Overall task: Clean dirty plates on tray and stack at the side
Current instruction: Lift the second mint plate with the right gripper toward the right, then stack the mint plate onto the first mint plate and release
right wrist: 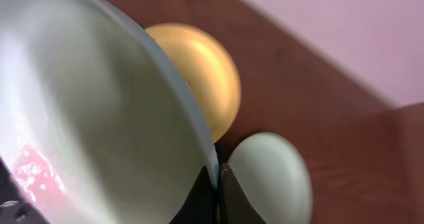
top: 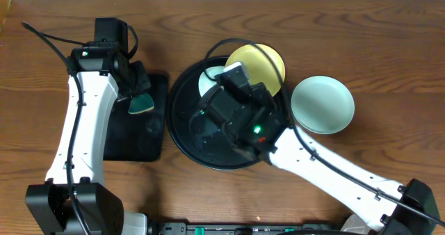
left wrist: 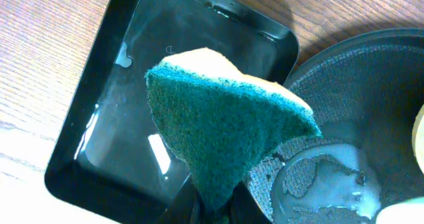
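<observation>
**A:** Where does the right gripper [right wrist: 216,187] have its plate?

**B:** Its two dark fingers are closed to a narrow slit on the rim of a mint-green plate [right wrist: 99,118]. The plate's edge runs down between them. The plate sits over the far part of the round black tray [top: 182,134].

**A:** Which way does it face?

**B:** It is round, so it has no long axis. In the right wrist view its hollow side faces left, and the rim sweeps diagonally down to the fingertips. A reddish smear shows low on that side.

**A:** Tilted or flat?

**B:** That cannot be told. From overhead the arm covers all but a pale sliver of it.

**A:** And the other plates?

**B:** A pale yellow plate [top: 264,67] overlaps the tray's far rim, partly under the arm. A second mint-green plate [top: 322,104] lies hollow side up on the wooden table [top: 389,47], just beside the tray's right edge.

**A:** And the left gripper [left wrist: 209,209]?

**B:** It is clamped on a sponge [left wrist: 225,131], green scouring face towards the camera and yellow foam behind. It hangs just past the tray's left edge, over a black rectangular tray [left wrist: 86,118]. The frame's bottom cuts off most of the fingers. A wet patch [left wrist: 324,177] glistens on the round tray's textured floor.
</observation>
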Robot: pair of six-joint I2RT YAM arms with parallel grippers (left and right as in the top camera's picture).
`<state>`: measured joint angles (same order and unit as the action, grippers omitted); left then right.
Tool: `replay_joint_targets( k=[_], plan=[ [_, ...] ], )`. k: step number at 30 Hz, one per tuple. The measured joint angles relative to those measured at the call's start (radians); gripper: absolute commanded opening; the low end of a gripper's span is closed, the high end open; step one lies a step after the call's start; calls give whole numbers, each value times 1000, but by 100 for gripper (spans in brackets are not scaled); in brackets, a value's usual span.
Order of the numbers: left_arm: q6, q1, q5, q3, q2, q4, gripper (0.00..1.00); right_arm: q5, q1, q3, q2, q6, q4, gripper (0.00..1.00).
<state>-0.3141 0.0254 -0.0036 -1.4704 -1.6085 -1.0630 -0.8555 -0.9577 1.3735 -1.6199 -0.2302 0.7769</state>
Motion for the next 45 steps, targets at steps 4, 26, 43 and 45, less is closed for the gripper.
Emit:
replay_joint_targets(
  k=[4,26,43,45],
  plan=[
    [0,0,0,0,0,0,7,-143,-49,0,1,36,-51,1],
    [0,0,0,0,0,-1,7,-322,-124,2,167,203,-130,1],
    [0,0,0,0,0,-3,7,697,283,-2,77,-26,48,1],
    [0,0,0,0,0,-3,7,792,363,-2,79,-29,51,1]
  ],
)
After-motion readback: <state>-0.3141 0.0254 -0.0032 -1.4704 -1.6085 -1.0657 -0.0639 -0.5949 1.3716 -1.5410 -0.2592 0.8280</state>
